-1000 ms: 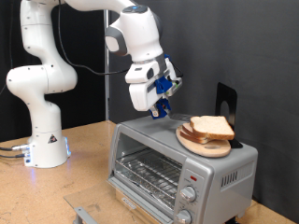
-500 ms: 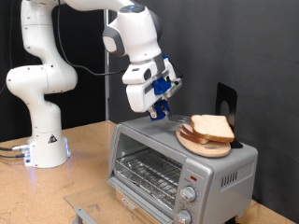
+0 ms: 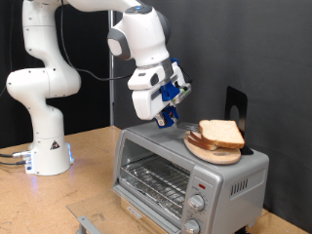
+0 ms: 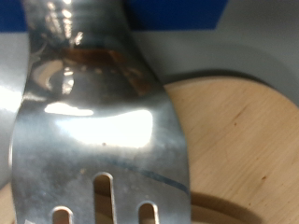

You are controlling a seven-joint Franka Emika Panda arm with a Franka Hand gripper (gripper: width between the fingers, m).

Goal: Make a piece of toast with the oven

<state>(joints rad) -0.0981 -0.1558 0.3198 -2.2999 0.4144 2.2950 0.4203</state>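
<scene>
The silver toaster oven [image 3: 230, 177] stands at the exterior view's right, its wire rack [image 3: 156, 178] showing in the front opening. On its top lies a round wooden board [image 3: 208, 152] with a stack of pale bread slices [image 3: 222, 133]. My gripper [image 3: 170, 99], with blue fingers, hangs above the oven's top, just to the exterior view's left of the board. It is shut on a metal spatula [image 3: 165, 119] that points towards the bread. In the wrist view the spatula [image 4: 103, 121] fills the picture, its slots over the wooden board [image 4: 238, 121]. No bread is on the rack.
The robot's white base [image 3: 44, 146] stands on the wooden table [image 3: 58, 200] at the exterior view's left. A black stand [image 3: 235, 105] rises behind the board. A grey metal piece [image 3: 86, 224] shows at the bottom edge, in front of the oven.
The gripper with the spatula held almost still. The bread and board have not moved.
</scene>
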